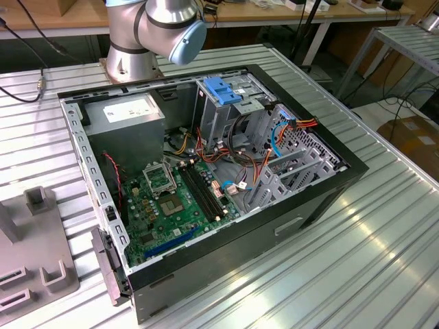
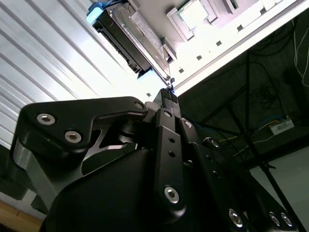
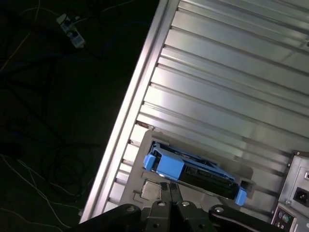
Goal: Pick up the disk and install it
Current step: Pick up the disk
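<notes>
Disk [image 3: 193, 171] count: one; also one gripper [image 3: 169, 189], one arm [image 1: 154, 27], one open computer case [image 1: 206, 171].
Disk location: on edge in a grey holder [image 3: 145, 145] on the slatted metal table [image 3: 231, 72], near the table's edge.
Hidden / unclear: disk's lower edge sunk in the holder; face seen at a steep angle in the second wrist view [image 2: 130, 38], label hard to make out; holder's near part covered by the gripper body; arm cut off at the exterior view's upper edge.
Disk look: black body, silvery face, blue plastic bracket round it, a blue end showing at each side in both wrist views.
Claw: fingertips pressed together, nothing visible between them; touching the bracket or not, and how far above it, cannot tell.
Case interior: one green motherboard [image 1: 171, 199], one grey power-supply box [image 1: 127, 113], one grey drive cage topped by a blue latch [image 1: 223, 89], orange and blue cables.
Exterior view's left: grey fixtures [image 1: 34, 260] on the table.
</notes>
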Controlling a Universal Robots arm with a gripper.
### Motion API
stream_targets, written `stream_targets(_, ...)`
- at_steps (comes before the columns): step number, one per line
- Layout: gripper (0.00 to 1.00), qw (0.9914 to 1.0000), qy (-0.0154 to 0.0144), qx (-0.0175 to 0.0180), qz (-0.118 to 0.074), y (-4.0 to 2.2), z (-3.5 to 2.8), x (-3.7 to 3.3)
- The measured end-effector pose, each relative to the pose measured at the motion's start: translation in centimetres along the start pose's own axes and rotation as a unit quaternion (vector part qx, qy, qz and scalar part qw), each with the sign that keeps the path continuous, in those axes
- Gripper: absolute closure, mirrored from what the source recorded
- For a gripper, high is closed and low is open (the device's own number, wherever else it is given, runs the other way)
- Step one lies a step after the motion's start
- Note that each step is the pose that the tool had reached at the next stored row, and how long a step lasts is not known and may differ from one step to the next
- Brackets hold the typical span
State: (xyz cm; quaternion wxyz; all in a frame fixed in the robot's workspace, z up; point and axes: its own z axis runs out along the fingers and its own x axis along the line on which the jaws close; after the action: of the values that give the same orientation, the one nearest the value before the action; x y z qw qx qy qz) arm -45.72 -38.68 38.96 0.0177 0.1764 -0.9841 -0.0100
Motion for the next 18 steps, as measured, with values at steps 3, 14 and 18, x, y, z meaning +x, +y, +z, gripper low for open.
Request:
stream_targets(3,0.89,0.99993,0.0005,0.0009,-0.012,0.00,0.00,0.00)
stream_targets(14,0.89,0.99825,0.0024,0.0044,-0.059,0.00,0.00,0.00)
stream_targets(18,0.89,0.99707,0.0031,0.0055,-0.076,0.00,0.00,0.00)
